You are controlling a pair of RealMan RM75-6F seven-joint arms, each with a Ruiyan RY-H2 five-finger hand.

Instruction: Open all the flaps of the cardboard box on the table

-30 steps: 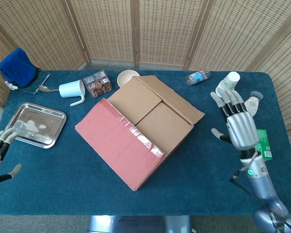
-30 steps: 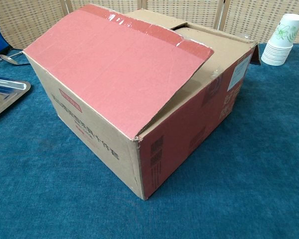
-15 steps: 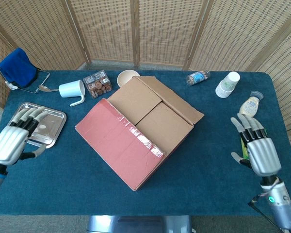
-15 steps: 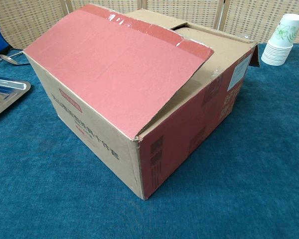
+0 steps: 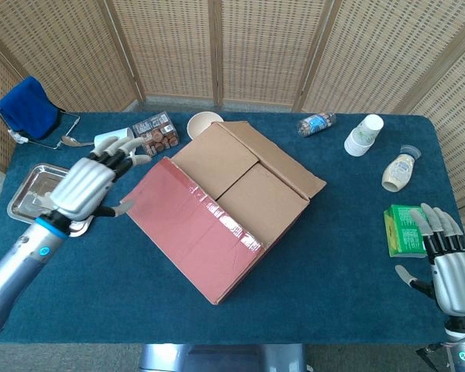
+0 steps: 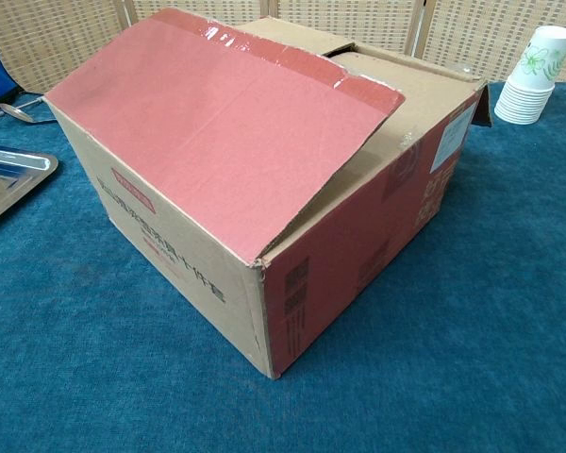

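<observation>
A cardboard box [image 5: 221,208] sits mid-bench on blue cloth, its red near flap [image 6: 222,118] lying shut over brown inner flaps. Dark print runs along the box's front side and a pale label [image 6: 453,135] sits on its right side; none of it is legible. The left robot hand [image 5: 89,184], fingers spread and holding nothing, has moved from the steel tray [image 5: 25,191] up beside the box's left corner. The right robot hand [image 5: 448,263], also spread and empty, has dropped nearer, beside a green packet [image 5: 403,229].
</observation>
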